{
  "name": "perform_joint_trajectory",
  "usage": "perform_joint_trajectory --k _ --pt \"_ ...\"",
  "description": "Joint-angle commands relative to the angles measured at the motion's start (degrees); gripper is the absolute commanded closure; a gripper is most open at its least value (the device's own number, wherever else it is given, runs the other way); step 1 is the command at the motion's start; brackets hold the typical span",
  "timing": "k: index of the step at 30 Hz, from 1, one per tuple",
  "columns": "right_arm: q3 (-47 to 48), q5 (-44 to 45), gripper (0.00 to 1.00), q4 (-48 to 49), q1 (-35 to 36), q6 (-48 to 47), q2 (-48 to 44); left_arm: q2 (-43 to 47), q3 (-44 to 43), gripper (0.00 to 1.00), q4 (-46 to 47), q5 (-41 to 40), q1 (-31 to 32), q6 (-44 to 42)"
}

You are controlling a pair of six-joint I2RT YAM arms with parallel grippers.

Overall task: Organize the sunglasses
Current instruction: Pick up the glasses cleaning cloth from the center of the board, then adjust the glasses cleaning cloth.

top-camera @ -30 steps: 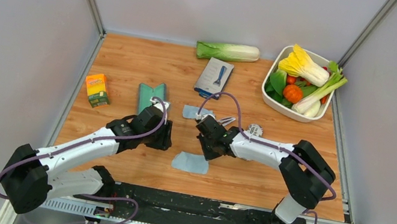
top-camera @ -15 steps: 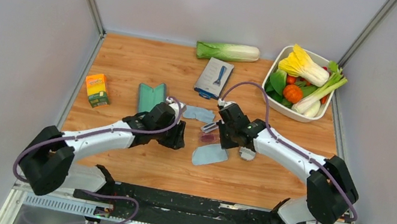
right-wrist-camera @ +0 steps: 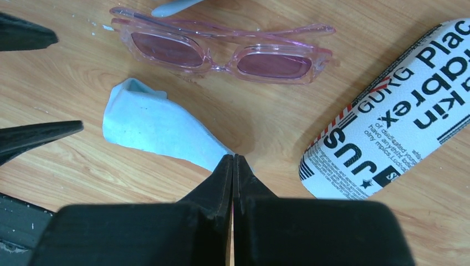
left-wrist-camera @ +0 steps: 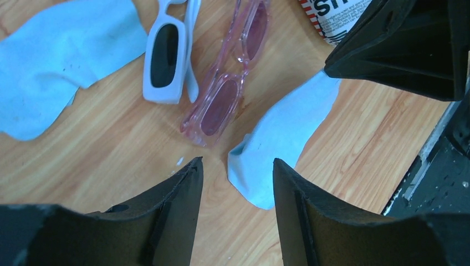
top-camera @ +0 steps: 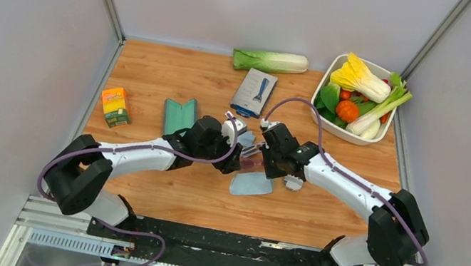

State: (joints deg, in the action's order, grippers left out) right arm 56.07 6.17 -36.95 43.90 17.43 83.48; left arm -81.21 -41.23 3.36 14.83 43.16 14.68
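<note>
- The white dish [top-camera: 334, 129] in the far right corner held leafy vegetables and small round red and orange ones
- The pink sunglasses [right-wrist-camera: 224, 50], translucent and thin-framed, lay folded on the wooden table [top-camera: 155, 76] between my two grippers, just beside white sunglasses [left-wrist-camera: 166, 55]
- My left gripper [left-wrist-camera: 237, 166] hung spread over bare wood near them, holding nothing
- My right gripper [right-wrist-camera: 233, 160] was pressed together, pinching a corner of the soft light blue cloth [right-wrist-camera: 161, 130], with a newsprint-patterned case [right-wrist-camera: 388, 111] near

The scene is lit brightly and evenly from above. Soft shadows are cast just ahead of the right gripper [right-wrist-camera: 233, 159], past the light blue cloth [right-wrist-camera: 155, 130], and beside the printed case [right-wrist-camera: 388, 127]. Close to the lens, the left gripper [left-wrist-camera: 237, 166] is rendered slightly soft.
</note>
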Motion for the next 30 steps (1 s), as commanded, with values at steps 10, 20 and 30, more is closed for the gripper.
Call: perform_joint_trajectory --k 10,20,30 --pt "1.1 -0.2 1.0 -2.1 0.1 -1.7 -5.3 -13.0 -12.4 0.41 2.9 17.7 -0.3 -13.8" --pt "0.1 -0.2 1.0 -0.9 0.1 -1.3 -8.9 -16.4 -12.8 0.42 3.8 26.9 -0.4 -12.4" --pt "-2.1 -0.8 1.0 1.1 0.1 -0.8 -11.6 -15.7 -4.7 0.43 19.9 32.5 -2.4 -2.1"
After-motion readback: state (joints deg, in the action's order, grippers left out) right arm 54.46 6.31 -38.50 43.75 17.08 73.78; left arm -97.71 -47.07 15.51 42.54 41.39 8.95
